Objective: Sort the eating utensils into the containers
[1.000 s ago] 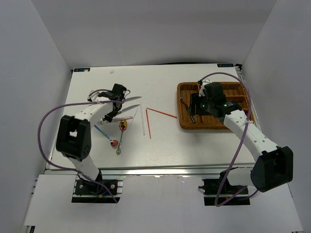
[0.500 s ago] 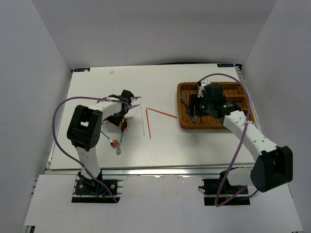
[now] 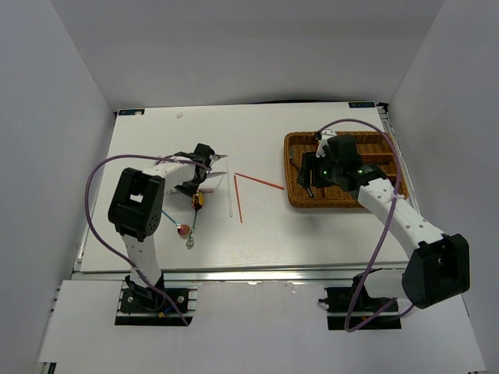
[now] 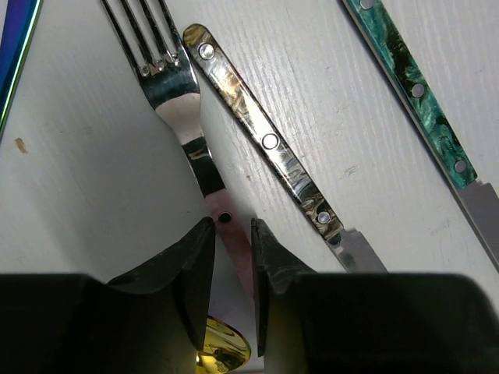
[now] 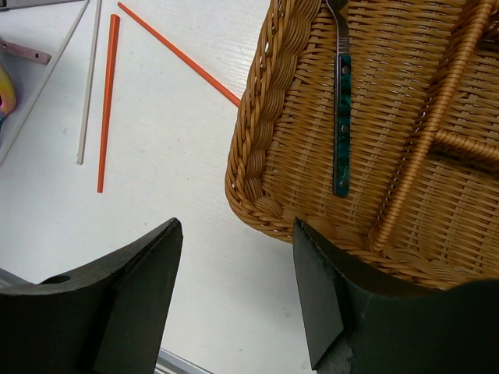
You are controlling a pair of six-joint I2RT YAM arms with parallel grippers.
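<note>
My left gripper is closing around the pinkish handle of a silver fork that lies flat on the white table; in the top view it sits over the utensil cluster. Two knives lie beside the fork, one mottled-handled and one green-handled, and a gold spoon shows under the fingers. My right gripper stands open and empty above the near left corner of the wicker tray. A green-handled utensil lies in the tray. Red chopsticks and a white one rest on the table.
A red-bowled spoon and another small utensil lie toward the front left. A blue iridescent handle lies left of the fork. The tray stands at the right, near the enclosure wall. Purple cables loop off both arms.
The left arm lowered toward the cutlery, and its jaws narrowed from wide around the fork handle. The right arm and gripper stayed as they were.
</note>
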